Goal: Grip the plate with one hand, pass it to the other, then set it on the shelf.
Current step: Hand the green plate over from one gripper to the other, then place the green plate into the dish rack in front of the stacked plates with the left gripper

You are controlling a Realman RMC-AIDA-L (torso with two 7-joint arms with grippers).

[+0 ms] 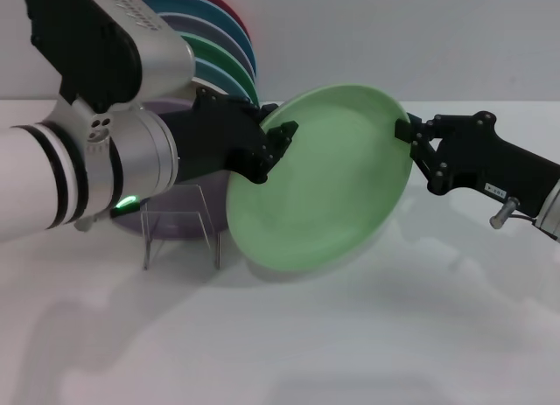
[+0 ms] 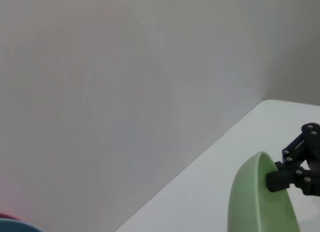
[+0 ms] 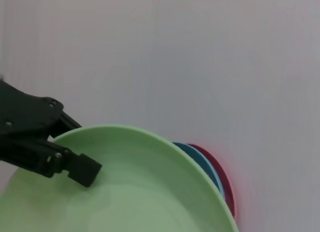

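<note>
step: handover in midair | pale mint-green plate [image 1: 324, 178] held tilted, just right of the clear stand [image 1: 179, 226] | left gripper [image 1: 278, 143] closing on rim | right gripper [image 1: 408, 131] clamped on opposite rim | next: one grip must be released

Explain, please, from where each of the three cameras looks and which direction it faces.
Head view: from the head, forward and down; both arms, left gripper and right gripper on the plate, the shelf below.
Left wrist view: toward the wall; shows the plate and the right gripper.
Right wrist view: shows the plate and the left gripper.
All views share the plate.
</note>
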